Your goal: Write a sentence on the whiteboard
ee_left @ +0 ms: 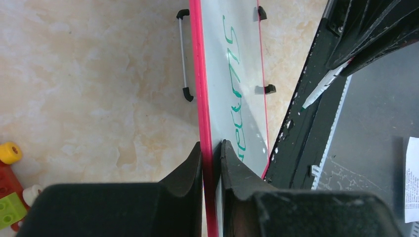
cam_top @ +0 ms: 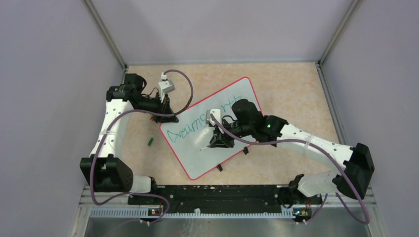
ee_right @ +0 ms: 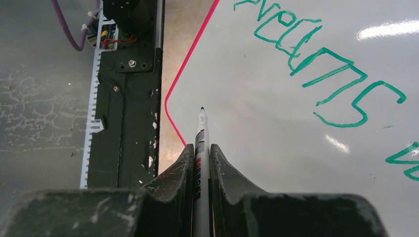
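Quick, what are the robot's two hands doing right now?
Left gripper: shut on the red rim of the whiteboard.
Right gripper: shut on the marker.

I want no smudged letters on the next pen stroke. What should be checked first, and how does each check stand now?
1. Left pincer clamped on the red rim of the large white rectangular whiteboard: ok.
2. Right pincer gripping the white marker pen straight, tip forward: ok.
3. Pen tip over bare board, clear of the green handwritten lettering: ok.
4. Tip touching the surface: cannot tell.
5. All lettering readable: cannot tell, the right arm hides part of it in the top view.
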`<state>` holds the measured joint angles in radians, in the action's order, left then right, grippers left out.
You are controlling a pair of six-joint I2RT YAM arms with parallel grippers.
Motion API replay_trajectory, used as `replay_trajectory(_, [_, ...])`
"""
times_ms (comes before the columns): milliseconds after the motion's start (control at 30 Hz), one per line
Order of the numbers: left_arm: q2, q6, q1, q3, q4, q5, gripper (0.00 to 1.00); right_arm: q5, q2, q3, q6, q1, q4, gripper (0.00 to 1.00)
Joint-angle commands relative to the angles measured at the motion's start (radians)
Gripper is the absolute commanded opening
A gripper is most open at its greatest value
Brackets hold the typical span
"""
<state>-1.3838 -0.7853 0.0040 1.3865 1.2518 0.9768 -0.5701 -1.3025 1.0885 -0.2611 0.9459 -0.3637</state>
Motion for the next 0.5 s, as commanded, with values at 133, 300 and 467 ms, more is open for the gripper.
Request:
replay_trajectory(133, [0.028, -0.051, 0.001, 0.003, -0.111, -0.095, 0.26, 0.008, -0.001, 0.045, -0.012, -0.005, 0.051, 0.00])
replay_trajectory(300, [0.067, 0.051, 0.001, -0.045, -0.196, -0.054, 0.42, 0.056, -0.014, 0.031, 0.013, -0.004, 0.106, 0.00])
replay_trajectory(467, [0.141, 0.163, 0.001, -0.120, -0.323, -0.046, 0.44, 0.080, -0.029, 0.028, 0.049, -0.001, 0.151, 0.00])
